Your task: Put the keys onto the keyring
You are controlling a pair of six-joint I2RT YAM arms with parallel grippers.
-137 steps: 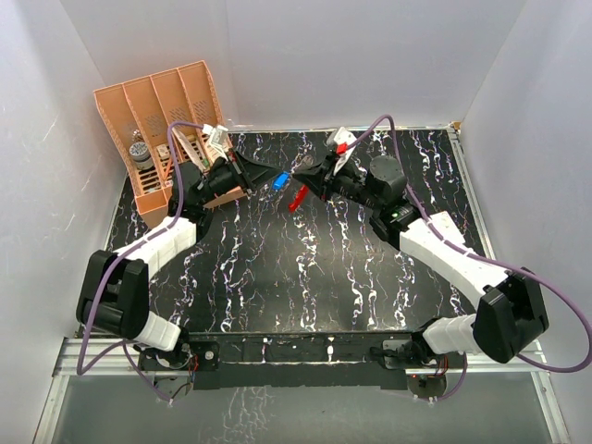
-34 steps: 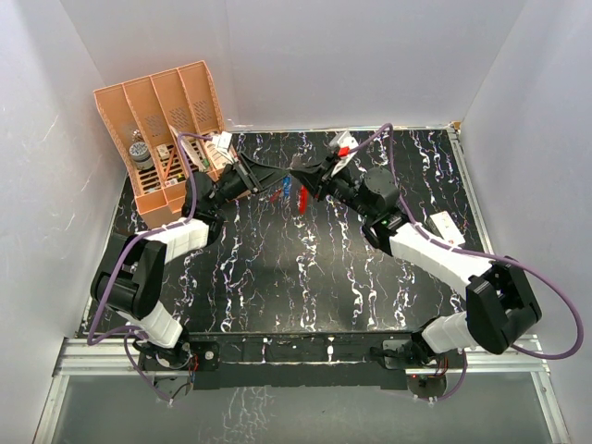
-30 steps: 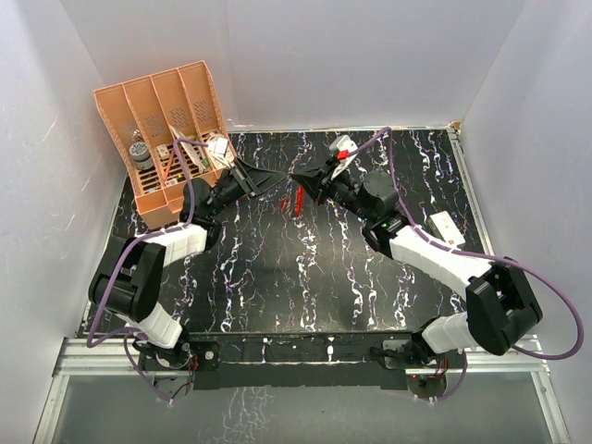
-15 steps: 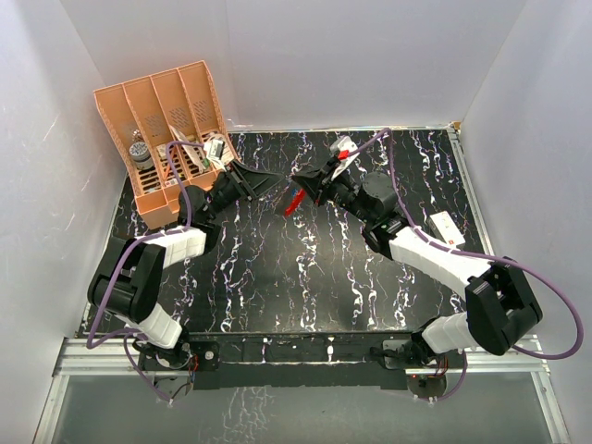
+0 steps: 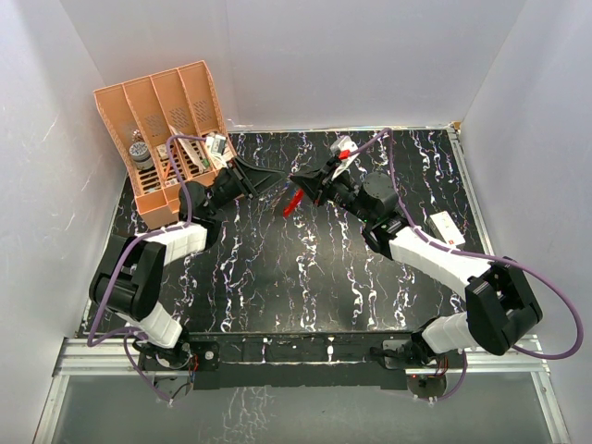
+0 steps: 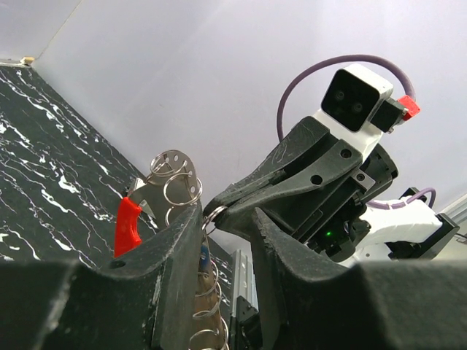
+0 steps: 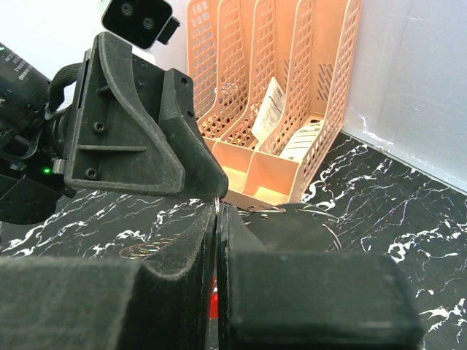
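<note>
At the bottom of the top view both arm bases sat at the near edge of the black, white-veined counter [image 5: 277, 277], and the arms reached up the frame toward its middle. A small white card [image 5: 444, 227] lay just beside the right forearm, right of centre. Above centre the two hands met tip to tip. The right hand [image 7: 217, 213] was clenched, its fingers pressed together on one of the thin wire rings [image 6: 182, 191]. Just below those tips hung the keyring [image 5: 292, 201], slanting toward the lower left; whether it touched the counter could not be told. In the left wrist view its red part showed left of centre, behind the left-hand finger, with a pale flat tag [image 6: 149, 195] and the bright rings above it. The left hand [image 6: 225, 219] stood with its jaws part way apart. A string of small rings ran along the inner face of one finger, and a sliver of the blue key [image 6: 205, 257] showed between the fingers, but whether the hand gripped it could not be told. Beyond the hands, in the upper left of the top view, an orange rack [image 5: 166, 102] stood against the white wall, with papers [image 7: 271, 109] in its slots.
</note>
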